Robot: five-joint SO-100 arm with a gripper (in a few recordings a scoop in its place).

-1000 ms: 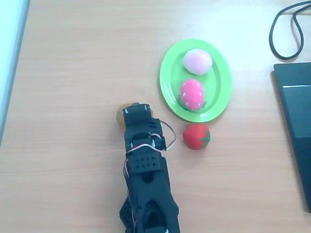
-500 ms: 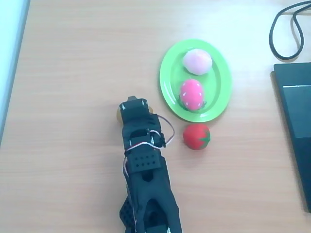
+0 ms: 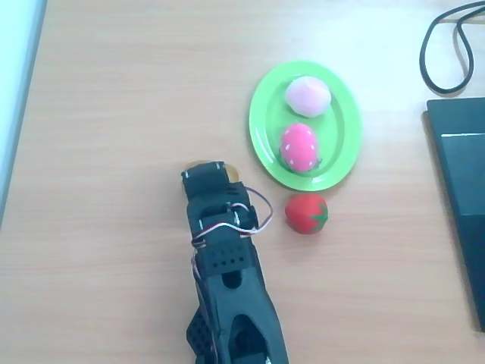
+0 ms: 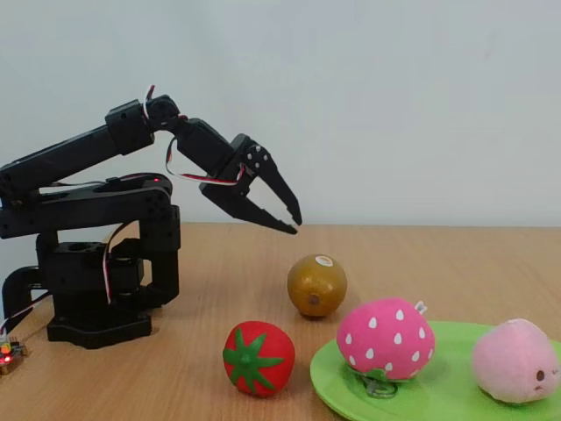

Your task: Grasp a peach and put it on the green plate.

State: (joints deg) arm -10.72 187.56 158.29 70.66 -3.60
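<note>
Tomato beside plate, hand above

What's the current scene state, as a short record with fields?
peach: on the green plate, far end
dotted strawberry: on the same plate, nearer the arm
red tomato: on the table beside the plate
brown round fruit: on the table under the gripper
gripper: raised above the table, fingers empty

Pale pink peach rests on far end of lime-green oval plate
</note>
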